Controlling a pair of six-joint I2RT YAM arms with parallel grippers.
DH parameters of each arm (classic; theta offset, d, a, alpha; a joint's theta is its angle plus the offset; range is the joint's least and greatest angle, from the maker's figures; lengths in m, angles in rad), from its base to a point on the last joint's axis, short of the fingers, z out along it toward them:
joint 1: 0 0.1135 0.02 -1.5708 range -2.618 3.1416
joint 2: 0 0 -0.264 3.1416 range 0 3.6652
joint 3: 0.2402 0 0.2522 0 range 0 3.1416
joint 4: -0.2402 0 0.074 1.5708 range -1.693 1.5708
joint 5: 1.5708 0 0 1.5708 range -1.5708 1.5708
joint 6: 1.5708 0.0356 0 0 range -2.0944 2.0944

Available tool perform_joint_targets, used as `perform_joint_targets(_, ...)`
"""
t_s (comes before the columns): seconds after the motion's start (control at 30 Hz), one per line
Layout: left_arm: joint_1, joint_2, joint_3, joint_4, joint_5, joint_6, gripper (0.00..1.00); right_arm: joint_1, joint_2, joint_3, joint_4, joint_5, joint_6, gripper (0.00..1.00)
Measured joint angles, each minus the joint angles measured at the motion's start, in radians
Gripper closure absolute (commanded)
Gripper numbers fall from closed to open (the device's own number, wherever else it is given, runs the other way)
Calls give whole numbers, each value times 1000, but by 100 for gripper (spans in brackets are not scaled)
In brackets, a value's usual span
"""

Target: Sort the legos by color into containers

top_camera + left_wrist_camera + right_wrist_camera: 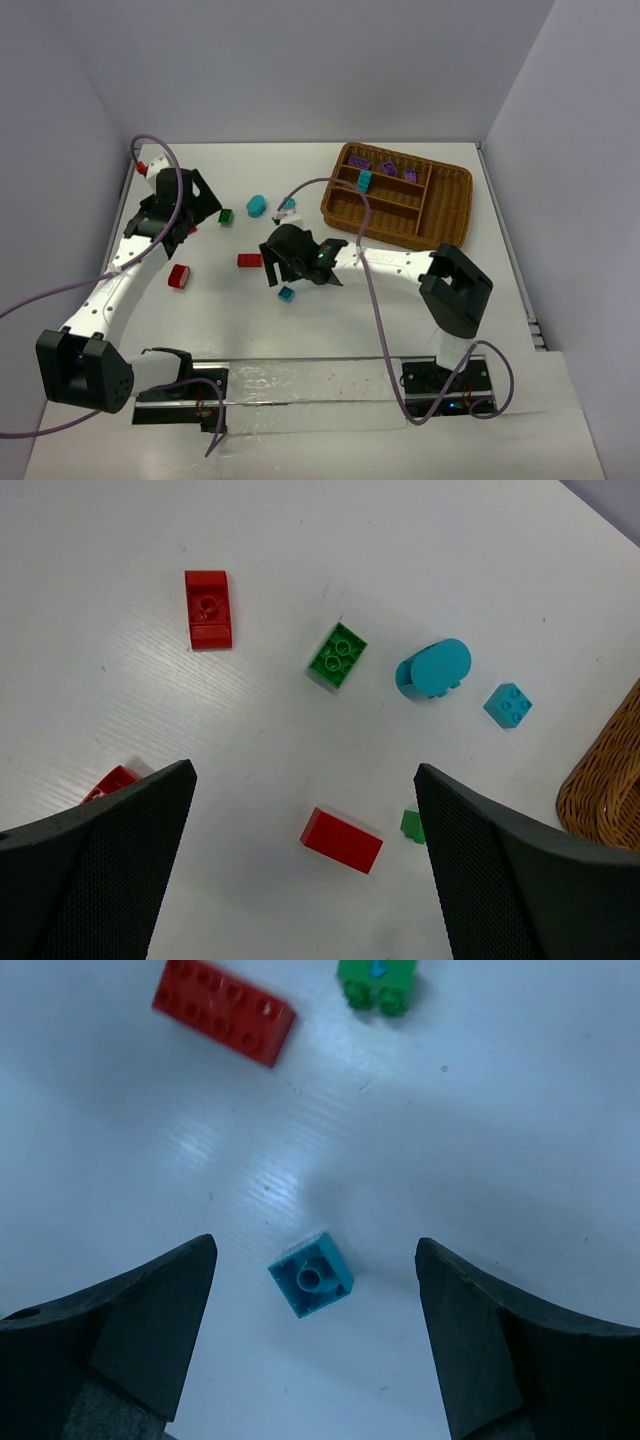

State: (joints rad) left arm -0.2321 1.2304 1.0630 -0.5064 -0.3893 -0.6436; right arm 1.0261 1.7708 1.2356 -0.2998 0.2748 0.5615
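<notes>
Checking the right gripper [315, 1250] first, you find its fingers spread wide and holding nothing, hanging over a small teal brick [311, 1276] that lies untouched on the table [520, 1110] between them, well apart from the wicker tray [440, 215], on its left in the top view. Just beyond the fingertips, a long red brick [224, 1011] and a small green piece [378, 980] lie near each other, not touching. The left gripper [305, 775] is likewise spread and empty, farther from the tray than the right one. Ahead of it, a green square brick [337, 654], a rounded teal piece [433, 668] and a teal cube [508, 704] form a loose row leading toward the tray, and a red sloped brick [208, 608] lies beyond the green one, away from the tray. Inside the tray, three purple bricks [388, 167] occupy the far narrow slot, with one teal block [365, 180] just beside them.
</notes>
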Motion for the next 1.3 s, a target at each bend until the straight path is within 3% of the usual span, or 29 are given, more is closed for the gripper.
perform_joint_targets(0.2,0,0,0,0,0,0,1,35,109,28,-11,-89,-214,11)
perform_joint_targets(0.37,0,0,0,0,0,0,1,44,166,48,-24,-136,-333,22)
perform_joint_targets(0.57,0,0,0,0,0,0,1,45,184,49,-26,-136,-371,55)
perform_joint_targets(0.6,0,0,0,0,0,0,1,45,184,49,-26,-134,-375,71)
perform_joint_targets(0.67,0,-1,0,0,0,0,1,45,184,49,-23,-131,-373,88)
perform_joint_targets(0.97,0,-3,0,0,0,0,1,10,100,39,-27,-44,-297,86)
perform_joint_targets(1.13,0,-3,0,0,0,0,1,-211,-80,-1,5,-19,-166,84)
perform_joint_targets(1.3,0,-3,0,0,0,0,1,-466,-127,10,23,74,-59,80)
